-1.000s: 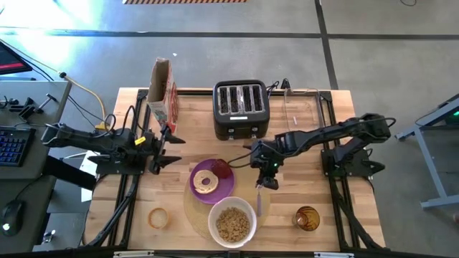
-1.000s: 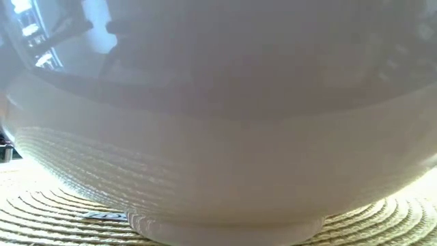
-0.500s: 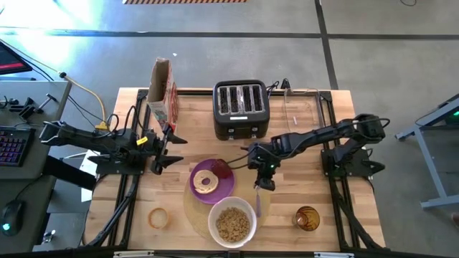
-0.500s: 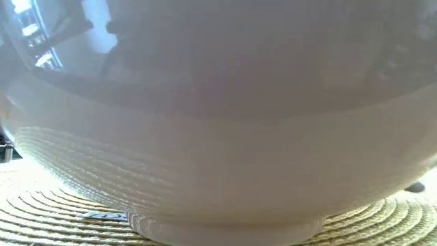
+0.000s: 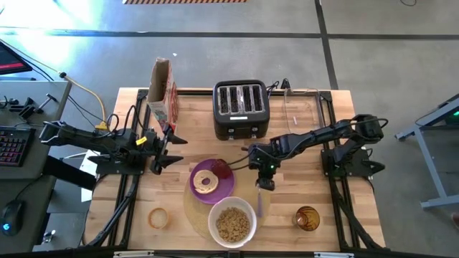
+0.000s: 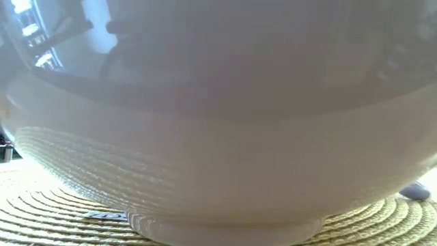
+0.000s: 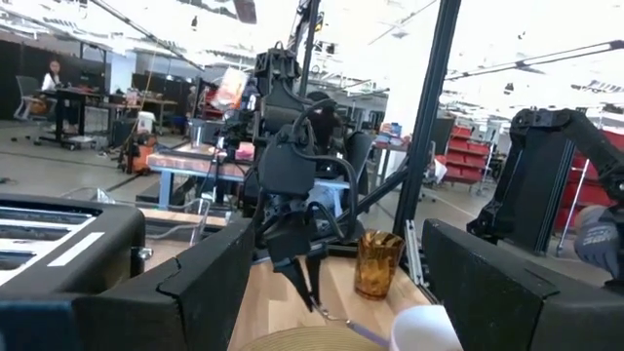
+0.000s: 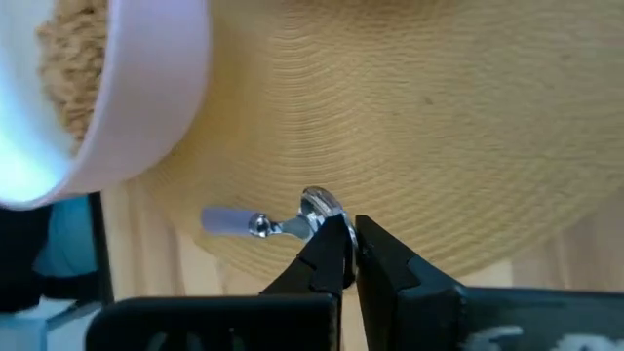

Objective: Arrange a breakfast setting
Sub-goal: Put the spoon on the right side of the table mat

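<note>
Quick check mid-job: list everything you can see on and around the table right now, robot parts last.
mat: 1, tan, front centre of table
plate: 1, purple, on mat
bagel: 1, on plate
fruit: 1, red, on plate
bowl: 1, white, on mat
cereal: tan, in bowl
spoon: 1, metal, right of bowl
cup: 1, amber, front right
toaster: 1, black, back centre
box: 1, red, back left
ring: 1, tan, front left
left gripper: open, idle at left
right gripper: pinching spoon
</note>
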{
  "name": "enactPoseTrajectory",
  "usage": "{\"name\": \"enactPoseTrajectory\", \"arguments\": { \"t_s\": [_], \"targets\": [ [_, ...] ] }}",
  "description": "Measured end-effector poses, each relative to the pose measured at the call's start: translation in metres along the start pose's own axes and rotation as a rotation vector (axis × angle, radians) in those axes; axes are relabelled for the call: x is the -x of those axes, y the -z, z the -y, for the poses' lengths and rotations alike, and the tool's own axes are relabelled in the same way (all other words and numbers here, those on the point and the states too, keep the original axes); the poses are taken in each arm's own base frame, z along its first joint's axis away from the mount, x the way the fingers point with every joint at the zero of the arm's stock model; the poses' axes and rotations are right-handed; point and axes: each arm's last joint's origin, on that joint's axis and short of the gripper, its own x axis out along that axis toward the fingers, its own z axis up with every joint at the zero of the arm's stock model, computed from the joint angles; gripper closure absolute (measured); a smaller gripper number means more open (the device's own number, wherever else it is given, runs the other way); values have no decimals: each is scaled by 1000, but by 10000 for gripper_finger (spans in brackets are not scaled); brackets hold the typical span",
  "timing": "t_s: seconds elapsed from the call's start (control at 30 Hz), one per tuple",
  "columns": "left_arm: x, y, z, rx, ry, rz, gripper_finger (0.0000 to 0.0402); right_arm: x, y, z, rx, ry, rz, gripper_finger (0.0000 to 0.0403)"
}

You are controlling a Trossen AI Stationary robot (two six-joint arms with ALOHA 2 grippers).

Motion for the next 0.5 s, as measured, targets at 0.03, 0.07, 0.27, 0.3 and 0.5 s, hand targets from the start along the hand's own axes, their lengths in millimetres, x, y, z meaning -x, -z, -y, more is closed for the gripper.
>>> {"name": "enactPoseTrajectory", "arguments": {
  "t_s": [0.03,0.07,0.27,0.3,0.5],
  "targets": [
    [0,0,0,5,0,0,115,0,0,0,-12,7,3,403],
    [0,0,0,11,0,0,115,0,0,0,-19,6,4,403],
    [0,0,0,35,0,2,115,0,1,0,-39,8,-5,403],
    [0,0,0,35,0,2,115,-1,1,1,-41,8,-7,403],
    [0,0,0,34,1,2,115,-16,1,7,-76,17,-51,403]
  ]
}}
